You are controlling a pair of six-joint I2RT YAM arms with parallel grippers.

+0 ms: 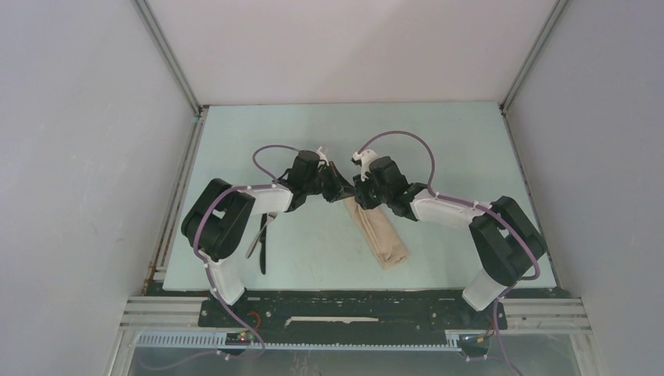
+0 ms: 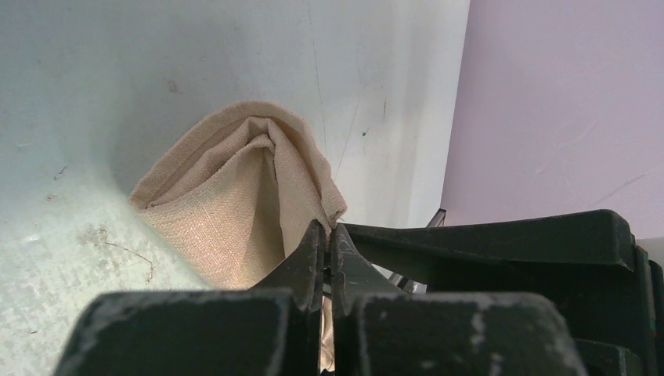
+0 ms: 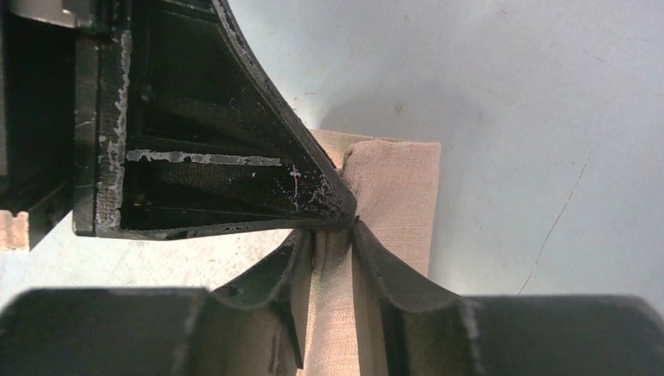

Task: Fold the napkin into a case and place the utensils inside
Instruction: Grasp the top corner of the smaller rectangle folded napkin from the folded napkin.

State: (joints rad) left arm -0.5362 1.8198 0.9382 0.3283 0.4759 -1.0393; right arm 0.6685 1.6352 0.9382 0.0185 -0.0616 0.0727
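Item: L gripper, fingers pressed together, pinching one top layer of the tan cloth at the edge of its open end. Item: R gripper, fingers drawn in on either side of another layer of the same end, w/ cloth filling the gap between them, not yet gripped. The two grippers meet tip to tip over that end, nearly touching, L coming from the left and R from the right. Item: case, narrow folded packet of beige cloth. Its far end is raised at the grippers w/ the layers parted into a gaping mouth. The rest lies flat on the table, running at a slant toward the near right, approx. mid-table. Item: knife, black, and fork, silver. Both lie on the table near the L arm's base, crossing each other, upper ends partly hidden under the arm. They are well apart from the case and outside it.
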